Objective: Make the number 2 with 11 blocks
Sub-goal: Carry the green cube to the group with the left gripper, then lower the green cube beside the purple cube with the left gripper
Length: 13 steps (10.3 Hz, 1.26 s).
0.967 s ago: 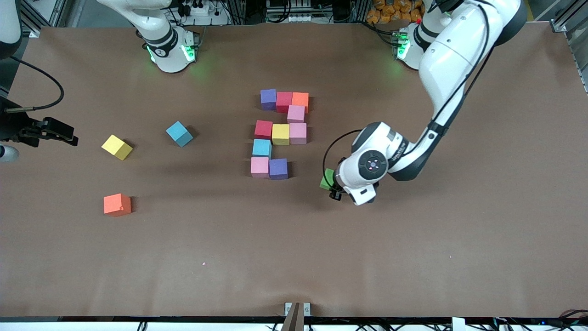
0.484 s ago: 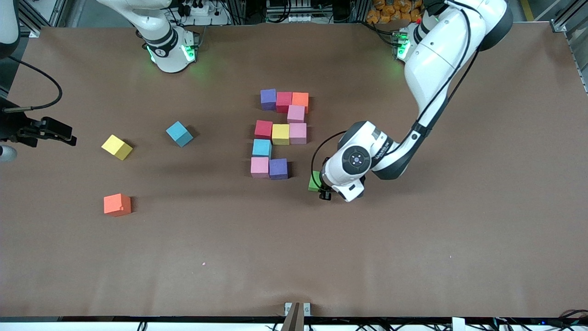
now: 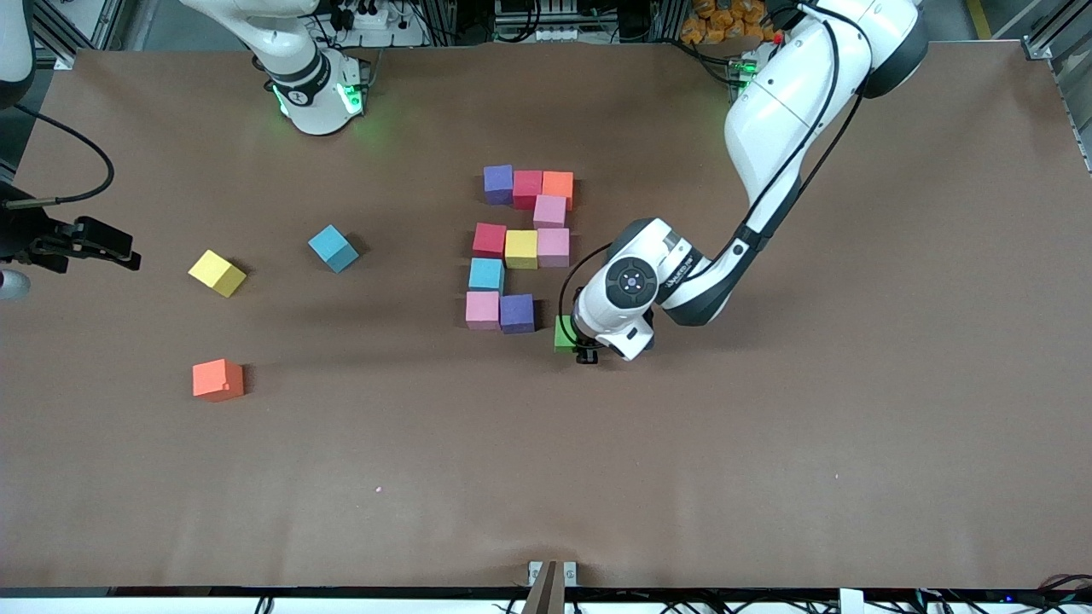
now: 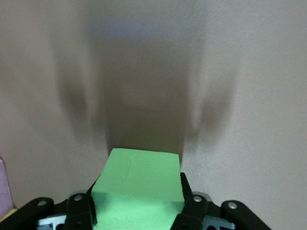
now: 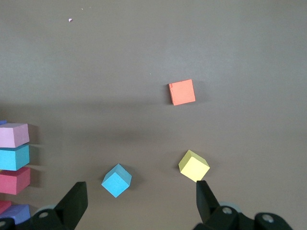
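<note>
Number 2 [image 3: 520, 247]: unfinished, mid-tabletop [image 3: 768, 469], long axis 12–6 o'clock.
Green block [image 3: 562, 333]: pinched in left pincer [image 3: 582, 345], at 3 o'clock of purple block [image 3: 517, 313].
Right pincer [image 5: 139, 201]: spread, waiting over right arm's end.

1. The table [image 3: 853, 384] is plain matte brown.
2. The number 2 [image 3: 522, 248] runs purple [image 3: 498, 182], red [image 3: 527, 187], orange [image 3: 558, 185]; then pink [image 3: 549, 210]; then red [image 3: 489, 239], yellow [image 3: 520, 248], pink [image 3: 553, 246]; then blue [image 3: 485, 274]; then pink [image 3: 482, 308] and purple [image 3: 516, 311].
3. The green block [image 4: 138, 189] is one flat, bright green — unpatterned.
4. Loose blocks toward the right arm's end: blue [image 3: 332, 247], yellow [image 3: 217, 273], orange [image 3: 217, 379].
5. Both arms are white, with black hands — green lights glow at their bases.
</note>
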{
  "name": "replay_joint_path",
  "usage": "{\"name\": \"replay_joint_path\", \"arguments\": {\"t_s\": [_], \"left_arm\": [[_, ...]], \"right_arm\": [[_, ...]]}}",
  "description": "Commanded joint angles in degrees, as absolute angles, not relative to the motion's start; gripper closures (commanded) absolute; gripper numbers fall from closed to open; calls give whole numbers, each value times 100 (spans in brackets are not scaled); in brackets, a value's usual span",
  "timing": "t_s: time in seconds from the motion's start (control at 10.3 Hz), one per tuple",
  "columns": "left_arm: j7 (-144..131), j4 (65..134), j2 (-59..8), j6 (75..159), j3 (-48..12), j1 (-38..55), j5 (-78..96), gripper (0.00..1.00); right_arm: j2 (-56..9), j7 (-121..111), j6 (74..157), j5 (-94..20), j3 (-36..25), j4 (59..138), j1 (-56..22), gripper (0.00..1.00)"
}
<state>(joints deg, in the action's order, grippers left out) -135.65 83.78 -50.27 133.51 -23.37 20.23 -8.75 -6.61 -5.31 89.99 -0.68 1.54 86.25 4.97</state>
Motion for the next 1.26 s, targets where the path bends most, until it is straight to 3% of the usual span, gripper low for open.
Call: {"name": "replay_joint_path", "arguments": {"t_s": [0.0,0.97,1.06,1.16], "left_arm": [[-13868,8253,-5106,13359,-2232,2267,-765,59],[-14133,8288,-5229,13359,-2232,2637,-773,57],[-14124,8288,-5229,13359,-2232,2637,-782,50],[-14124,8288,-5229,13359,-2232,2637,-791,6]], "right_arm": [[-694,-738,8982,-70,202,8631,642,0],[-694,-747,8991,-70,202,8631,650,0],[-694,-747,8983,-70,202,8631,650,0],[-694,-747,8982,-70,202,8631,642,0]]}}
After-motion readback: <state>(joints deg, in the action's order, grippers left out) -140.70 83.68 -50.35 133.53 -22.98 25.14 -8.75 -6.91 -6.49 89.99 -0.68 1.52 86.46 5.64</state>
